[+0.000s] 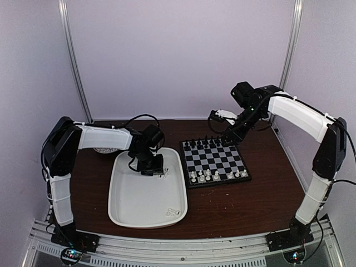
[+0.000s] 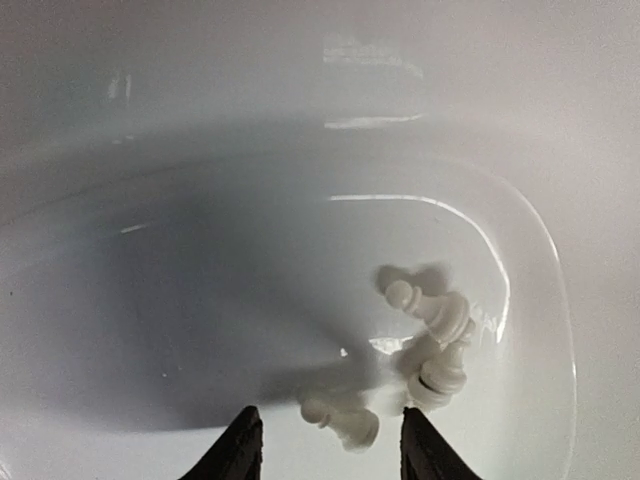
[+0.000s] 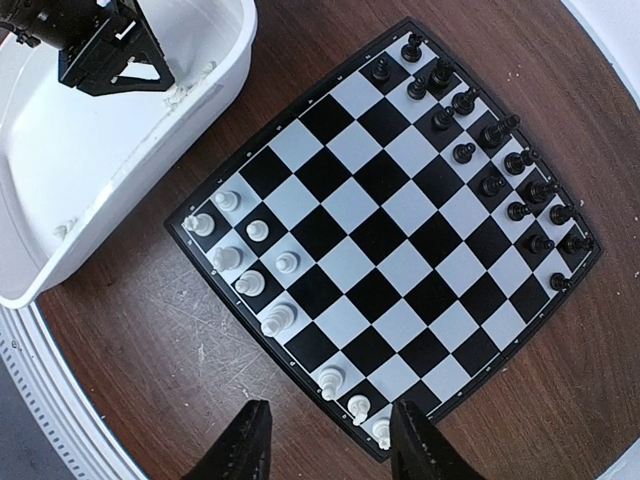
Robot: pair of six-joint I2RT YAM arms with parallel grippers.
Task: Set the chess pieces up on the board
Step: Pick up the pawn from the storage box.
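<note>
Several white chessmen (image 2: 430,312): toppled in tray (image 2: 200,250), one between left claw (image 2: 325,452) tips, others just right.
Left claw: spread, empty.
Right claw (image 3: 328,445): spread, empty, above chessboard (image 3: 400,250).
Handling: likely light, slick; pinch the waist.

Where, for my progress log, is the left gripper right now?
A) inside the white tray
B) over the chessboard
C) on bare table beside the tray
A: the left gripper hangs inside the white tray, and its wrist view shows the jaws open on either side of a fallen white piece.
</note>
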